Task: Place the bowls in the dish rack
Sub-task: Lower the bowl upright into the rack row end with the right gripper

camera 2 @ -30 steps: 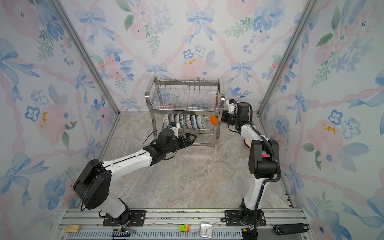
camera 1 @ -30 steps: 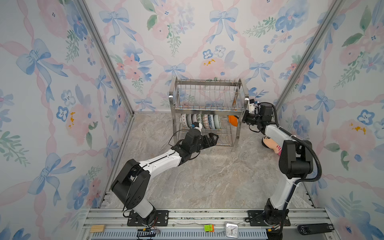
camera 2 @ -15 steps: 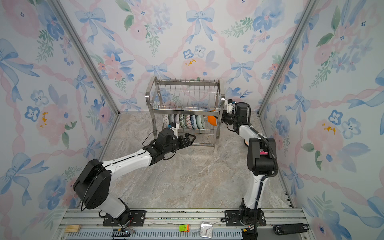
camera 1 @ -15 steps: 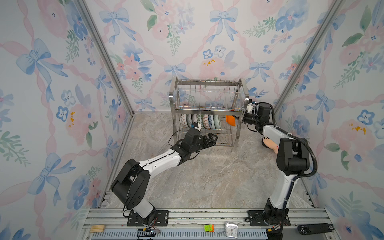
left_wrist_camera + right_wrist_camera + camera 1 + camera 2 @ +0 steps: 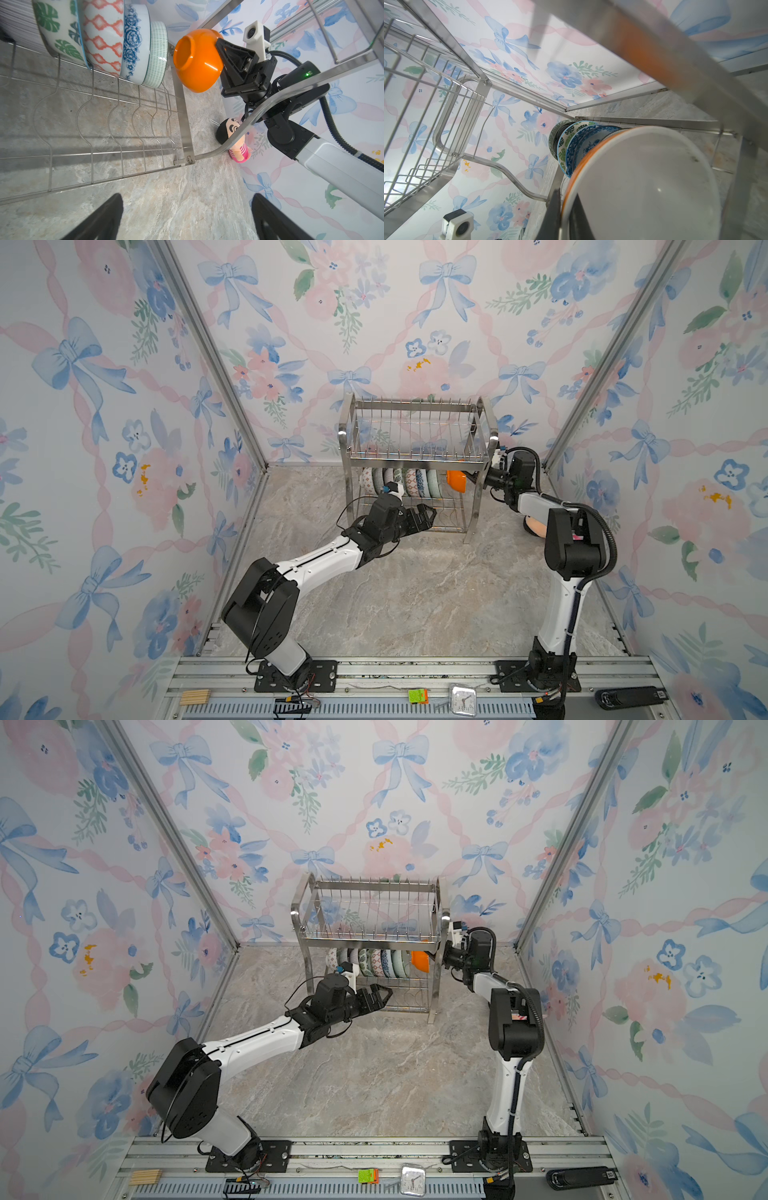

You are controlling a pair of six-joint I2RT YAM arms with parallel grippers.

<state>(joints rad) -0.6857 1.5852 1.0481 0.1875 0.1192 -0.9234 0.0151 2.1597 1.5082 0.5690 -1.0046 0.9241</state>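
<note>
Orange bowl (image 5: 195,62) in right claw (image 5: 219,52); seven bowls (image 5: 400,483) stand in one dish rack (image 5: 473,510).

Both top views look down from high in front of the dish rack (image 5: 415,462), far enough to hold the whole scene. The left wrist view faces the rack's lower tier from close in front; the right wrist view looks along that tier from its right end, closer still. Both wrist views share the orange bowl (image 5: 197,60).
</note>
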